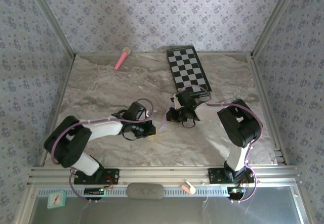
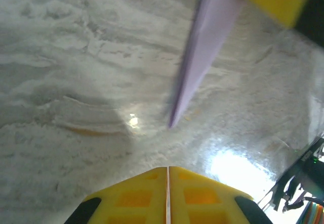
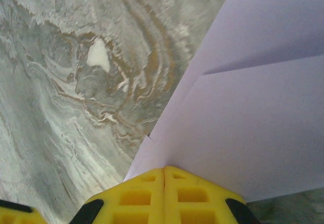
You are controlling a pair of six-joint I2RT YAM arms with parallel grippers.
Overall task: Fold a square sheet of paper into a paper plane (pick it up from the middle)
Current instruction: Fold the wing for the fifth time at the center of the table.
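The right tool (image 3: 164, 169) is pinching the folded lilac paper (image 3: 253, 107) above the surface (image 1: 101, 87), midway between its side edges. The left tool (image 2: 167, 169), slightly open and seemingly empty, is hovering beside it. It should be spreading before pinching squarely.

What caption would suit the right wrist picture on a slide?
Right gripper pinching folded lilac paper, marbled table behind.

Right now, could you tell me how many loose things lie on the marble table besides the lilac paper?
2. The pink stick lies near the far edge, left of centre; the checkered board lies at the far edge, right of centre. Smaller things may be hidden from view.
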